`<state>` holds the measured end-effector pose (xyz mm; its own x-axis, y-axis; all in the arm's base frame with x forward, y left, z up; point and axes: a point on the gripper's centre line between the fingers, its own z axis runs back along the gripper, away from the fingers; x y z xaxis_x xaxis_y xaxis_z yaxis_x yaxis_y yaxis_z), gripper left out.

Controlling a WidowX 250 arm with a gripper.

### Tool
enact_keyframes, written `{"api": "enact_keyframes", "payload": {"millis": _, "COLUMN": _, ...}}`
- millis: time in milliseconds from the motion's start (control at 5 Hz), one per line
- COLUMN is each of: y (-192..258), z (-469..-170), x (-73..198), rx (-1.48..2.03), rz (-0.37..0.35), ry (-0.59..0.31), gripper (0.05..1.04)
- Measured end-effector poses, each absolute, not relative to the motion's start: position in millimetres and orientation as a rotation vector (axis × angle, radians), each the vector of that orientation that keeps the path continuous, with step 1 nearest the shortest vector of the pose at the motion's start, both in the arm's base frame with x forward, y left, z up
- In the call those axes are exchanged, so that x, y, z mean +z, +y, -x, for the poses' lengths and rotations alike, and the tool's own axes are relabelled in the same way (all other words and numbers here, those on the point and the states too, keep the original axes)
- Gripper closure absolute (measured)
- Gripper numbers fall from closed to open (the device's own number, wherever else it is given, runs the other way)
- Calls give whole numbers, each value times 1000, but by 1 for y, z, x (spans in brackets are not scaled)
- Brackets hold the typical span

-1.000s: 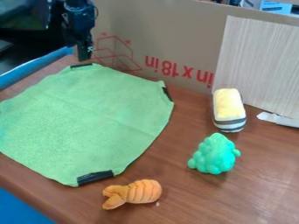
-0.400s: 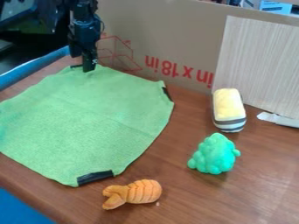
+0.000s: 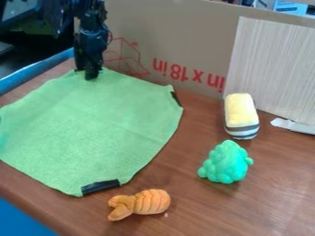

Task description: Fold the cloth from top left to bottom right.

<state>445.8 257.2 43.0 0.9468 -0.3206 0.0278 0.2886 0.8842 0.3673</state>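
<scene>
Gripper [image 3: 91,76] has come down and slightly toward 5 o'clock over the last two frames: it was by the dark patch at the 12 o'clock corner of the cloth [image 3: 98,124], now it's over that corner and covers most of the patch. Clock positions are from the cloth's middle. Can't tell if the gripper is wide, narrow or already holding cloth. Cloth is on the table [image 3: 197,203], spread out flat, no fold in it, main part unmoved; dark tab [image 3: 100,185] at 6 o'clock is uncovered. Toys haven't moved: orange toy [image 3: 148,202] at 5 o'clock, just beside the cloth, green toy [image 3: 225,162] near 4, yellow toy [image 3: 241,110] at 3. For the task, reads as end of approach, start of grasp; the fold itself is all still to do. Next likely: secure the corner, lift, carry toward 5 o'clock. Risk: thin grip slips, or cloth drags instead of folding.
</scene>
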Motion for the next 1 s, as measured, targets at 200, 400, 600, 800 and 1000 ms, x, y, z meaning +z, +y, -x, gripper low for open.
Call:
{"api": "enact_keyframes", "payload": {"millis": 200, "y": 257, "z": -446, "x": 43, "rx": -313, "rz": -365, "ry": -93, "gripper": 700}}
{"api": "enact_keyframes", "payload": {"millis": 400, "y": 257, "z": -446, "x": 43, "rx": -310, "rz": -360, "ry": -97, "gripper": 908}}
{"api": "enact_keyframes", "payload": {"millis": 600, "y": 256, "z": -445, "x": 41, "rx": -309, "rz": -353, "ry": -95, "gripper": 1014}}
{"api": "enact_keyframes", "payload": {"millis": 800, "y": 252, "z": -441, "x": 42, "rx": -310, "rz": -341, "ry": -108, "gripper": 1030}}
{"api": "enact_keyframes", "payload": {"millis": 1000, "y": 238, "z": -430, "x": 59, "rx": -329, "rz": -319, "ry": -158, "gripper": 1031}}
